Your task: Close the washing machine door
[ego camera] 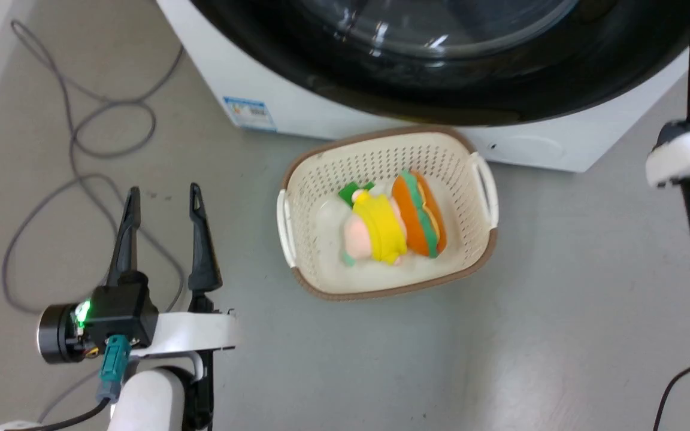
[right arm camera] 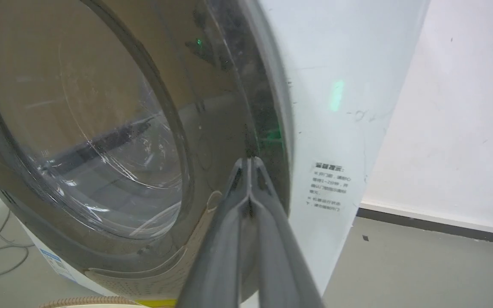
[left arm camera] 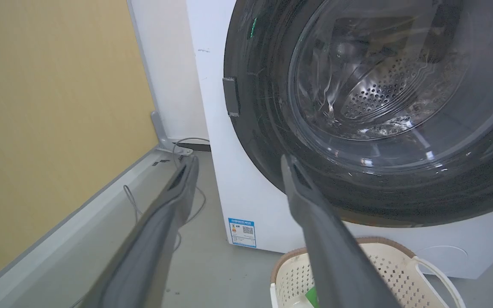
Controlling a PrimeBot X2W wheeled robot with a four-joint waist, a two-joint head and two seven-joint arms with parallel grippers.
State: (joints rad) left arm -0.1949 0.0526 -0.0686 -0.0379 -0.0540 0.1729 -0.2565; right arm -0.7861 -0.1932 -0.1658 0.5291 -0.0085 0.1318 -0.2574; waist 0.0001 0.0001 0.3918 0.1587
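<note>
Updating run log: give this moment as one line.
washing machine door looks slightly open | right claw shut, tips at its rim | left claw open

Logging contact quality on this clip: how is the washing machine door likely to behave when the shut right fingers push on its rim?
The washing machine door looks rigid, so it should probably swing as one piece rather than flex. Its glossy rim may let the right gripper's thin fingertips slide. The bulging glass window suggests some heft.
</note>
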